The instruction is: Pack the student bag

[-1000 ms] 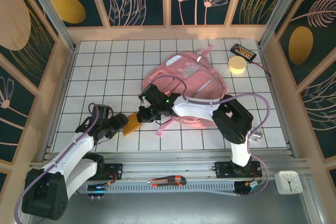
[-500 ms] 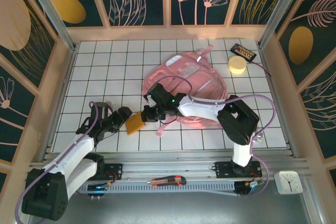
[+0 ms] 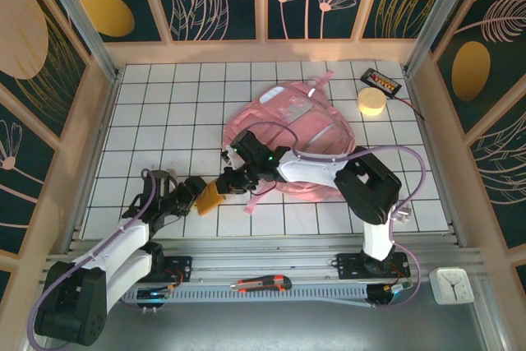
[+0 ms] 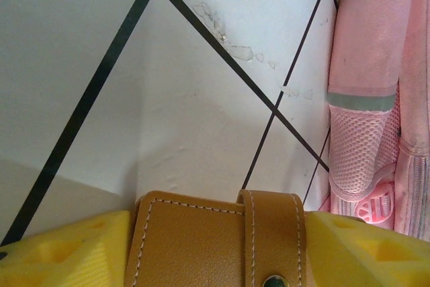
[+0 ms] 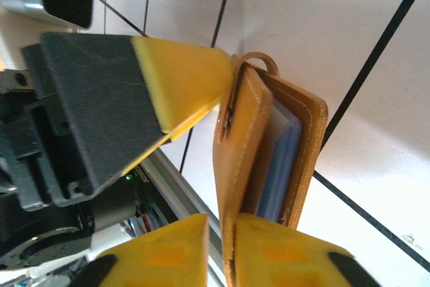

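Observation:
The pink student bag (image 3: pixel 304 125) lies flat on the tiled table, right of centre; its strap and mesh side (image 4: pixel 363 99) show in the left wrist view. A tan leather wallet (image 3: pixel 210 196) hangs just left of the bag's near corner, between both arms. My left gripper (image 3: pixel 197 195) is around the wallet (image 4: pixel 215 240), one yellow pad against each edge. My right gripper (image 5: pixel 225 250) straddles one wallet flap (image 5: pixel 235 166), jaws slightly open with a narrow gap at one pad. Blue cards show inside. The left gripper's finger (image 5: pixel 181 78) shows beside it.
A yellow round disc (image 3: pixel 371 102) and a black box with a cable (image 3: pixel 381 81) sit at the back right. A red utility knife (image 3: pixel 261 285) lies on the front rail, and a white clock (image 3: pixel 449 284) is at the near right. Wooden walls ring the table.
My left gripper has moved right onto the wallet. The right gripper's jaws, shut on the flap before, have parted a little.

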Motion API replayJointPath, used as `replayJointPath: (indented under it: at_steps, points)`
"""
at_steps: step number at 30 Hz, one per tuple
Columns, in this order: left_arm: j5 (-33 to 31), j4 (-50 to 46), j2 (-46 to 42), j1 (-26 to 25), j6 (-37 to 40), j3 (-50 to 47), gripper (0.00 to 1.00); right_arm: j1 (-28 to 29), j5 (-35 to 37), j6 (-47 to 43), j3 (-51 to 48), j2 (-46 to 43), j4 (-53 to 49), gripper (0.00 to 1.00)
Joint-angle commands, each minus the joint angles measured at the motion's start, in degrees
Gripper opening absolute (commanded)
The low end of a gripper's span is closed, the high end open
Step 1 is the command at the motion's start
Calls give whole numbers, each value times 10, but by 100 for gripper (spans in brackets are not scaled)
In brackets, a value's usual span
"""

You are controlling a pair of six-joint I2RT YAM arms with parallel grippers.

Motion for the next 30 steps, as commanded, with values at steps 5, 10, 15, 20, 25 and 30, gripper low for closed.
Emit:
replayJointPath:
  at_steps: [5, 10, 15, 20, 25, 30]
  points:
    - [16, 29, -2, -1, -19, -21, 66, -2, -5, -26, 33, 27, -47, 20]
    - [16, 25, 3, -1, -17, -12, 66, -6, 23, -29, 32, 10, -66, 0]
    - [-31, -85, -8, -1, 66, 93, 65, -24, 77, -39, 23, -81, -126, 0]
    - [-74, -166, 54, -23, 194, 269, 66, -82, 154, -34, 16, -264, -221, 0]
    - [-146, -231, 184, -125, 299, 457, 70, -178, 271, -9, 8, -451, -343, 0]
    - [-208, -278, 328, -236, 389, 633, 72, -299, 397, 32, -14, -586, -490, 0]
